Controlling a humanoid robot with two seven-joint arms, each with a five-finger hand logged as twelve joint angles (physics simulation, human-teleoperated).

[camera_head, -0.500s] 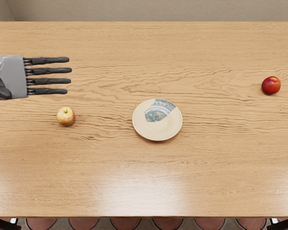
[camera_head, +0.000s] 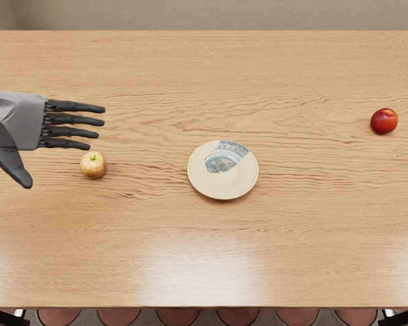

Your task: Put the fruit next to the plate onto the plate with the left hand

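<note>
Head view showed the left hand (camera_head: 35, 122) far left of the plate (camera_head: 230, 185), fingers spread, empty; yellow apple (camera_head: 93, 165) nearer the plate's left, red apple (camera_head: 384, 121) well right

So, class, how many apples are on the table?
2. The yellowish apple lies left of the round cream plate; the red apple lies far right. None seems hidden.

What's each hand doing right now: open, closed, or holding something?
Left hand: open, fingers spread, holding nothing, near the yellow apple.
Right hand: not in view.
</note>
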